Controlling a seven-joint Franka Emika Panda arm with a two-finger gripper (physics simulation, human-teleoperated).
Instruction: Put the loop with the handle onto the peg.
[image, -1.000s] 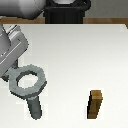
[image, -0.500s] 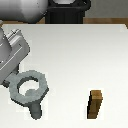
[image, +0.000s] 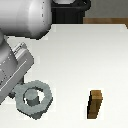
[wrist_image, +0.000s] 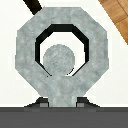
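A white worktop (image: 90, 55) was seen, with wooden flooring (image: 107, 21) beyond it and a black stand (image: 70, 11) behind it.

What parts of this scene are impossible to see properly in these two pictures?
- Fingers: exterior view, hidden behind the arm's body; wrist view, only the tips, one on each side of the loop's handle.
- Handle of the loop: hidden under the arm in the exterior view.
- Peg: wrist view, only its round top shows through the loop's hole; its sides are hidden.
- Brown block: partly outside the wrist view.

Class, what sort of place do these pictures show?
Probably a simulated robot test bench: a plain white table, a gray loop around a peg, and a small wooden block, all computer-rendered.
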